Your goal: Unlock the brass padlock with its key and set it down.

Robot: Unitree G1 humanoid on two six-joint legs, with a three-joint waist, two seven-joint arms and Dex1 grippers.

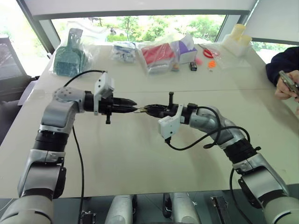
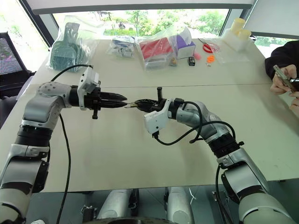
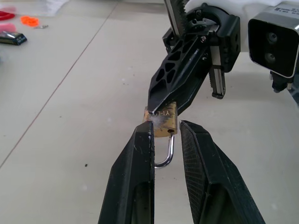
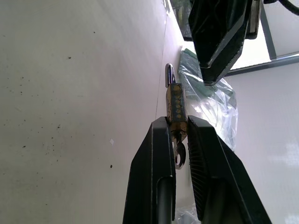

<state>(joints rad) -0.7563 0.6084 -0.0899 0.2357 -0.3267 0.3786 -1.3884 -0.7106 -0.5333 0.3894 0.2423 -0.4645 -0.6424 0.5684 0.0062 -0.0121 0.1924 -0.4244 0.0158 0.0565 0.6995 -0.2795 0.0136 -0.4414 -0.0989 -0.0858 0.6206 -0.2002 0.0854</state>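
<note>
**Padlock pinched between two grippers above the table**

Right gripper [image 4: 178, 128] clamped on the brass padlock [image 4: 176, 106], both fingers pressed against the lower end of its body, lock held up in the air over the pale table [image 1: 140, 158]. Key [image 4: 179, 151] seated in the keyhole, its silvery head hanging down in the narrow gap between the right fingers. Shackle [image 3: 166, 154] sprung open: one leg free of the body, the curved end pointing toward the left gripper [image 3: 166, 128]. Left gripper facing the right one tip to tip, fingers set narrow, a small gap between them, the shackle lying in that gap. One left fingertip [image 3: 145, 133] near the corner of the padlock body; the other just beside the shackle, contact there not clear. Seen from the head, the two grippers meeting near the middle of the table, the padlock a small glint between them.

Along the far edge of the table: a green dustpan in a plastic bag [image 1: 69, 58], a bag with something red [image 1: 156, 55], a purple box [image 1: 187, 49], red scissors [image 1: 208, 52], small orange pieces [image 1: 211, 64], a small black item [image 1: 193, 66], a white holder with pale yellow cylinders [image 1: 238, 39]. At the right side, a person's hand [image 1: 285, 88] in a dark sleeve holding a small device.
</note>
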